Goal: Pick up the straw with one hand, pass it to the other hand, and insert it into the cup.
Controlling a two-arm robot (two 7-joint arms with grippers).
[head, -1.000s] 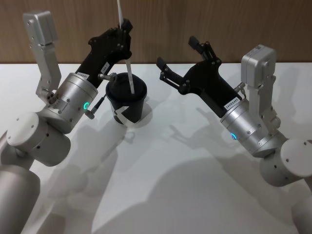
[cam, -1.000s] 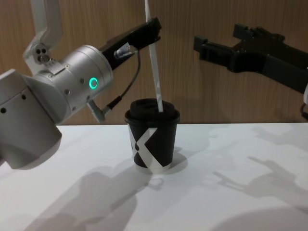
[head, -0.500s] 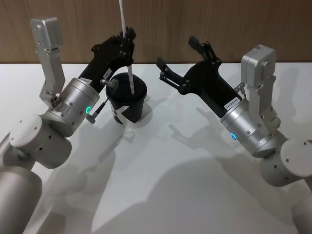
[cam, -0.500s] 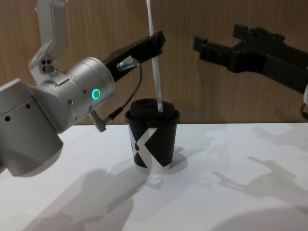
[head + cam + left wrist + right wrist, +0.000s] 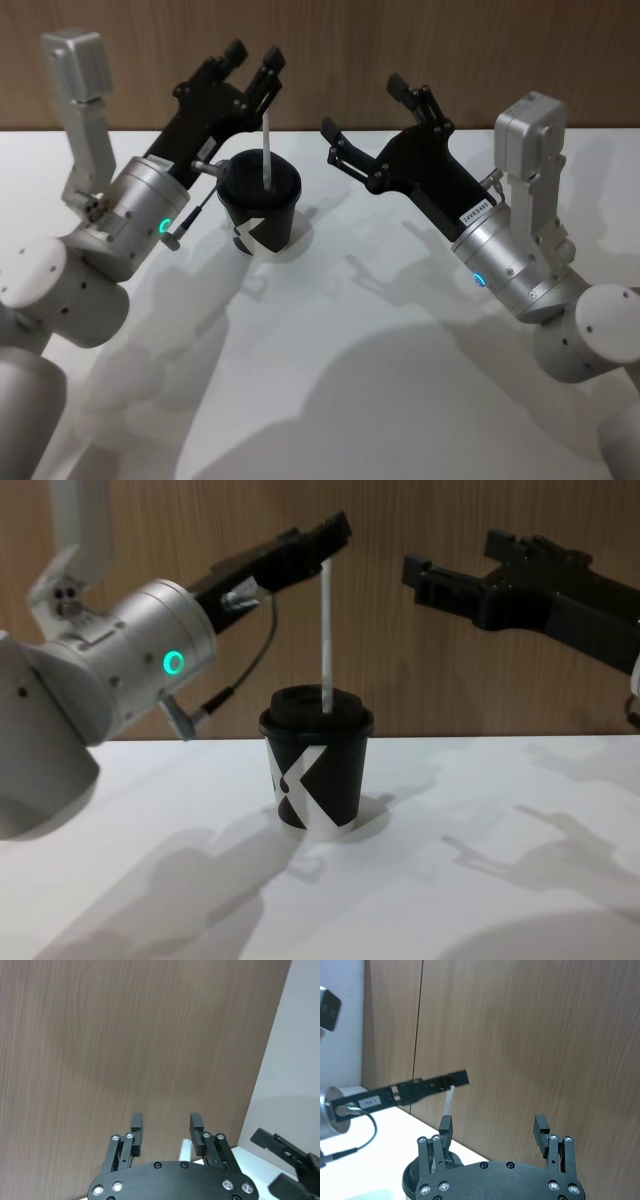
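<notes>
Spread jaws on the left gripper (image 5: pixel 252 56), upper left of frame, flank the straw (image 5: pixel 267 150) standing upright in the cup (image 5: pixel 259 205). Right gripper (image 5: pixel 363 118), also spread, hangs right of the cup, farther away.

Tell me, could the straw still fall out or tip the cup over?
Maybe. The left hand is open but sits right beside the straw's top, so pulling away carelessly might flick the straw or tip the cup. The right hand hovers open near the cup, and a sudden swing could bump it too.
</notes>
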